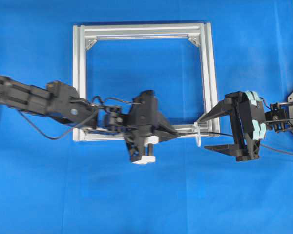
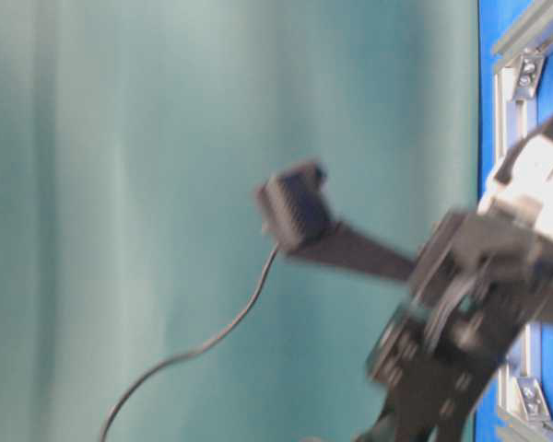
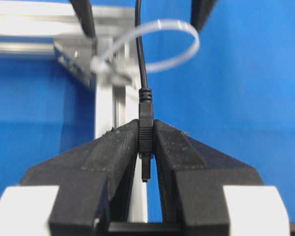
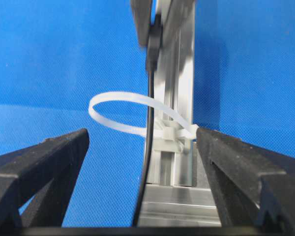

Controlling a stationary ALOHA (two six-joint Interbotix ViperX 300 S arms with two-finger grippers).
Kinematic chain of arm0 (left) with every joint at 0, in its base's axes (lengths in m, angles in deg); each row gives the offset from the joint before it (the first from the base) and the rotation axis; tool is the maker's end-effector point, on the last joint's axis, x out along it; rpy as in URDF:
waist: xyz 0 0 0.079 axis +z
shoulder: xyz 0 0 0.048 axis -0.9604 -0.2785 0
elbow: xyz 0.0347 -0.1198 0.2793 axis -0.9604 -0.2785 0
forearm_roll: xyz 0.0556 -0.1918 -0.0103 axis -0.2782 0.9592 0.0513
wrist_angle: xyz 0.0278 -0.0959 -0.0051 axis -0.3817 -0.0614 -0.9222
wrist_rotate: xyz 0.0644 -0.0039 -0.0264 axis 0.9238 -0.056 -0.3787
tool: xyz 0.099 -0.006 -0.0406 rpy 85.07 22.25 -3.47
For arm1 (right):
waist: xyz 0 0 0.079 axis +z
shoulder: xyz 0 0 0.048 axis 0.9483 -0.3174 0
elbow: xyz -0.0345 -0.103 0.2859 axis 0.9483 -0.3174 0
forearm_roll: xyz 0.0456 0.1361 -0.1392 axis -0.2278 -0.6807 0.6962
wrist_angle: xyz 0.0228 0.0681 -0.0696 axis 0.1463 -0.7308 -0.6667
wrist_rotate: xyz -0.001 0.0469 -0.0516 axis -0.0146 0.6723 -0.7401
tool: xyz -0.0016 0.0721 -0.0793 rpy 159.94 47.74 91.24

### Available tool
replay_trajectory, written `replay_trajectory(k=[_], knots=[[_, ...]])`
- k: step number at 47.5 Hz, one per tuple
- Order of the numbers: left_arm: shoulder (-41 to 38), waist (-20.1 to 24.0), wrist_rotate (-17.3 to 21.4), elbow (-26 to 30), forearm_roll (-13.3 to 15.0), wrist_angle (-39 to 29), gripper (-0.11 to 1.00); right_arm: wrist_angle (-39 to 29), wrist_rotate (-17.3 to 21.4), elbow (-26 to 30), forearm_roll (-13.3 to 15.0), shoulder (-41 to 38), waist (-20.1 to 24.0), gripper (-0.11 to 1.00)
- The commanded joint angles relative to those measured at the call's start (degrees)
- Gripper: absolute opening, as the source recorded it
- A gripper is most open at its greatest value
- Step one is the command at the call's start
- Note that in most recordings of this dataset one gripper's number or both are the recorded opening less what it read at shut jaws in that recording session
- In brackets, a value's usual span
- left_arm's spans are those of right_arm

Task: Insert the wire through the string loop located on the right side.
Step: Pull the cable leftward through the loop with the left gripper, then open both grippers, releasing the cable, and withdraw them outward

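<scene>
- The wire (image 4: 148, 147) already runs through the string loop (image 4: 119, 114): in the right wrist view it crosses the inside of the white ring, and in the left wrist view it passes up through the ring from the plug end.
- The left gripper (image 3: 146, 147) is clenched on the wire's plug tip, on the frame's (image 1: 144, 30) near bar, just left of the loop.
- The right gripper (image 1: 208, 133) is released, its fingers spread wide on either side of the loop and wire, touching neither as far as I can tell.
- Judged from this, the threading itself looks done; what may remain is pulling more wire through and letting go.
- The wire is thin, black and limp, with a slightly thicker ribbed plug.
- The loop is a thin white band standing out from the frame's right near corner.
</scene>
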Motion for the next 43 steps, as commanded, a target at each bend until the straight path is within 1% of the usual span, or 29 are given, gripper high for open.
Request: replay_trajectory(k=[1,7,13,19,25,33,43], knots=[[5.27,-0.44,0.09,-3.16,-0.18,0.88,0.08,0.26,-0.09,0.88,0.0,0.44,-0.09,0.92],[9.67,-0.53,0.18,-9.58,-0.18,2.02,0.08,0.26,-0.09,0.97,0.0,0.44,-0.09,0.92],[13.97,-0.97,0.44,-17.14,-0.18,3.78,0.08,0.26,-0.09,1.05,0.0,0.44,-0.09,0.92],[18.9,-1.85,-0.44,-25.22,-0.18,7.03,0.08,0.0,-0.09,1.14,0.09,0.35,-0.09,0.92],[23.2,-3.25,-0.44,-31.99,-0.18,9.93,0.08,0.0,-0.09,1.14,0.09,0.35,0.0,0.92],[28.39,-4.83,-0.53,-38.67,-0.18,10.63,0.08,0.0,-0.09,1.49,0.09,0.44,-0.09,0.92],[33.75,-4.92,-0.53,-45.79,-0.18,10.37,0.08,-0.09,0.0,1.85,0.09,0.44,-0.09,0.92]])
